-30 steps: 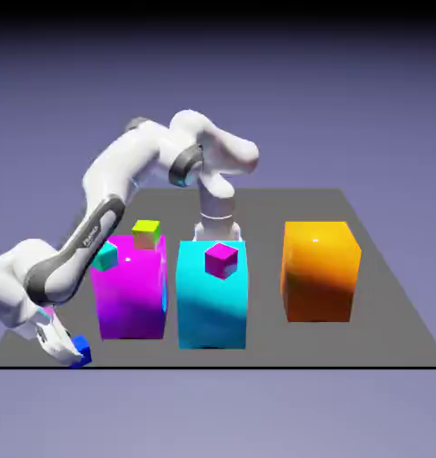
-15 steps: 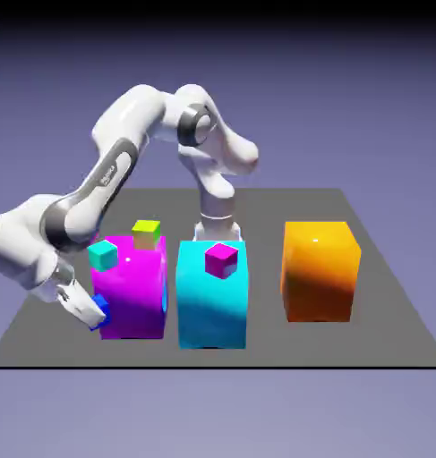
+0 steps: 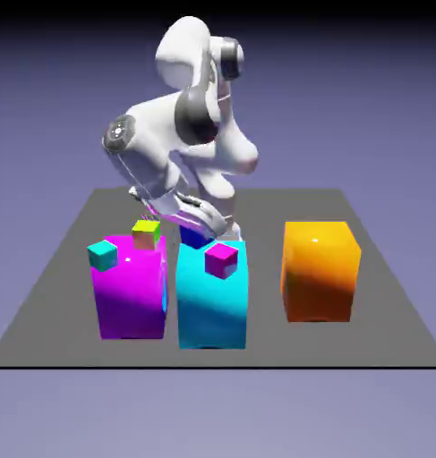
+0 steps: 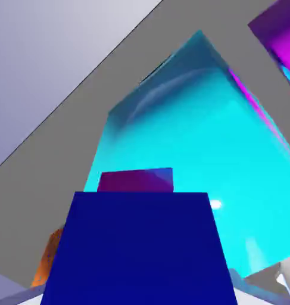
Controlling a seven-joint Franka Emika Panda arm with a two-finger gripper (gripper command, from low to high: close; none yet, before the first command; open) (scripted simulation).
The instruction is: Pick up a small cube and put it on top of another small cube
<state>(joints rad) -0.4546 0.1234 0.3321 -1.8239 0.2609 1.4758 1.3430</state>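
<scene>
The small deep-blue cube hangs just above the back of the big cyan block, with my gripper shut on it. In the hand view the deep-blue cube fills the bottom and hides my fingertips. Just beyond it lies the small magenta cube on the cyan block's top. In the exterior view the small magenta cube sits near the front of that top, slightly to the right of the held cube.
A big magenta block stands left of the cyan one, bearing a small teal cube and a yellow-green cube. A big orange block stands at the right. The arm's elbow arches over the back of the table.
The arm has swung up from the exterior view's lower left corner of the table and to the right, carrying the deep-blue cube to above the cyan block.
</scene>
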